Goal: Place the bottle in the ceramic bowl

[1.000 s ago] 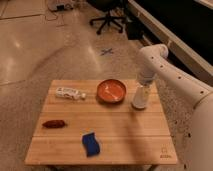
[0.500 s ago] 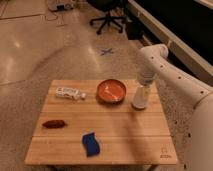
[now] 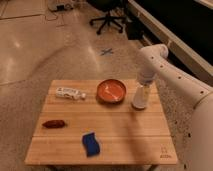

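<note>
The small clear bottle (image 3: 70, 93) with a white label lies on its side on the wooden table (image 3: 125, 135), at the back left. The orange-red ceramic bowl (image 3: 111, 91) stands at the back middle, to the right of the bottle, with a bare gap between them. My gripper (image 3: 140, 102) hangs from the white arm (image 3: 152, 62) at the back right, just right of the bowl and high over the table. It is far from the bottle.
A dark red oblong item (image 3: 54, 124) lies at the left of the table. A blue sponge-like block (image 3: 90, 143) lies near the front edge. An office chair (image 3: 107, 20) stands on the floor behind the table.
</note>
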### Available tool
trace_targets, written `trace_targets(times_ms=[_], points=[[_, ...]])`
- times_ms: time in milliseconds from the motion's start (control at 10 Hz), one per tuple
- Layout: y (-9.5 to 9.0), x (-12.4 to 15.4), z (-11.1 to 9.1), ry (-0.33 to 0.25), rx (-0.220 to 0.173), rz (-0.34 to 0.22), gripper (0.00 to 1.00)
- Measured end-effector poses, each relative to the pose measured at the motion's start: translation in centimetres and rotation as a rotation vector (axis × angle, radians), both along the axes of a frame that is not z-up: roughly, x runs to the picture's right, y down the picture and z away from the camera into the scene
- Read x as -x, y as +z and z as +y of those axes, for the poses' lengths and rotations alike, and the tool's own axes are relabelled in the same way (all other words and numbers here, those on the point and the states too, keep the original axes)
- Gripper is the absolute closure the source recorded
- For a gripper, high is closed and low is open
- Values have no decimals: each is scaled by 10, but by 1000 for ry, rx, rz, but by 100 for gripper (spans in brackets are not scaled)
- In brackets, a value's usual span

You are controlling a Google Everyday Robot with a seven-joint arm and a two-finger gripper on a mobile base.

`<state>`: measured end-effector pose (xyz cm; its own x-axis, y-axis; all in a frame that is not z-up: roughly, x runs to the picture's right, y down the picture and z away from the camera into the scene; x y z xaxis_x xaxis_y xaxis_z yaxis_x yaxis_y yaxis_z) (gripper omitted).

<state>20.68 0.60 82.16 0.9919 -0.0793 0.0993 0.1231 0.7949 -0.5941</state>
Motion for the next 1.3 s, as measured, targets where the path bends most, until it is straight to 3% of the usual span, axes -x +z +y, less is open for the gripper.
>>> trace_targets(times_ms=[600, 800, 900, 1100, 1300], points=[[1, 7, 0, -8, 1, -6, 20], [7, 45, -6, -21, -5, -33, 20], [12, 83, -14, -33, -17, -54, 20], [18, 121, -21, -39, -32, -69, 20], [31, 178, -25, -44, -41, -86, 20]])
